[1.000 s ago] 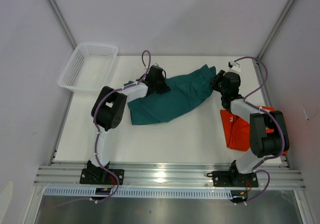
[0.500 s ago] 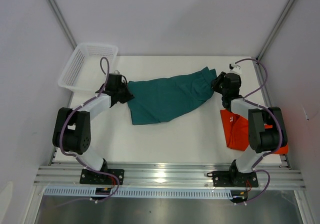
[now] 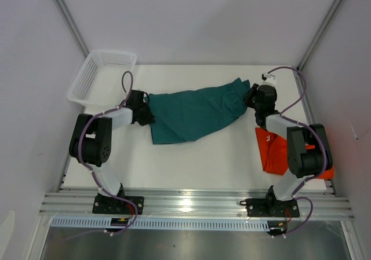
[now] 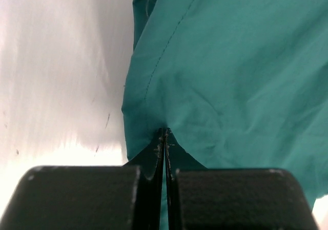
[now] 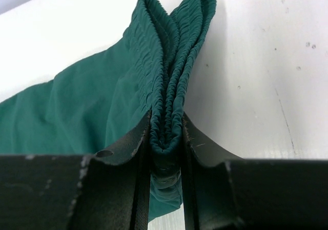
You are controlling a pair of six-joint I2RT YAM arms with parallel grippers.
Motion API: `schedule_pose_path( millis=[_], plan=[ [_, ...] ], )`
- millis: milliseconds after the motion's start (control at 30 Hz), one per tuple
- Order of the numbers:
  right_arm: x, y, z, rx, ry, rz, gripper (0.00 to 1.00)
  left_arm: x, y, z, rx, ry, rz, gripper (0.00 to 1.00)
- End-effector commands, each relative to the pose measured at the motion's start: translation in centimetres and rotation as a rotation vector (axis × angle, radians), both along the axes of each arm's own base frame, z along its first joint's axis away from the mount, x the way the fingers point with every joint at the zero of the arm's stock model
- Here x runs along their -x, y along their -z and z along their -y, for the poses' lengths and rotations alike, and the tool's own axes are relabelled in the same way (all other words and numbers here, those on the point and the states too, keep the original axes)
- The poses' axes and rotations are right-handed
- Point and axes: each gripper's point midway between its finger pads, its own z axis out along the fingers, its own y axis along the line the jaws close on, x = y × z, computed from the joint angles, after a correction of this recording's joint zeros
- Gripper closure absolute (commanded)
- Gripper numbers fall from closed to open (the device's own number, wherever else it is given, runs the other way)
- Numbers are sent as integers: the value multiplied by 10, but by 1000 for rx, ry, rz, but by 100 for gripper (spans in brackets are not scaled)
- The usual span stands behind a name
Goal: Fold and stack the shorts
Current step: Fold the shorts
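The dark teal green shorts (image 3: 194, 112) lie stretched across the back of the white table between both arms. My left gripper (image 3: 145, 110) is shut empty over the hem at their left end; the left wrist view shows the jaws pinched together with no cloth between them. My right gripper (image 3: 253, 98) is shut on the bunched elastic waistband (image 5: 171, 61) at their right end. The bright orange shorts (image 3: 281, 151) lie folded at the right edge, partly under the right arm.
A white plastic mesh basket (image 3: 101, 77) sits at the back left corner. Metal frame posts stand at both back corners. The aluminium rail (image 3: 191, 202) with the arm bases runs along the near edge.
My left gripper has swung left, from the cloth's middle towards the basket side. The right gripper has held the waistband nearly still.
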Motion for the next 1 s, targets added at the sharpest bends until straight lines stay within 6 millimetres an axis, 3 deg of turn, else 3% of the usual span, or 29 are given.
schedule_pose_path(
  millis=[0,67,267,367,467,500,533,767,800,867,900,967],
  plan=[
    [-13,-42,-12,54,-30,108,100,-11,-1,-6,-25,8,25,100],
    [-12,-55,-27,88,-71,138,100,-10,4,-5,-24,15,18,100],
    [8,-128,-89,210,-240,316,100,-11,5,-6,-34,29,18,100],
    [34,-154,-150,255,-386,391,100,-12,4,-5,-34,36,20,100],
    [52,-171,-187,291,-486,447,100,-12,5,-5,-36,37,17,100],
    [66,-173,-211,294,-538,463,100,-12,5,-5,-35,39,18,100],
    [71,-181,-222,300,-556,482,100,-11,4,-5,-33,39,18,100],
    [107,-156,-314,381,-741,478,100,-10,4,-4,-28,43,16,100],
    [108,-139,-324,398,-761,452,100,-8,5,-4,-26,45,13,100],
    [114,-128,-343,421,-775,444,100,-9,4,-3,-17,44,14,100],
    [114,-109,-352,440,-784,414,100,-9,4,-3,-10,42,14,100],
    [119,-94,-364,456,-779,395,100,-9,3,1,19,55,18,100]
  ],
)
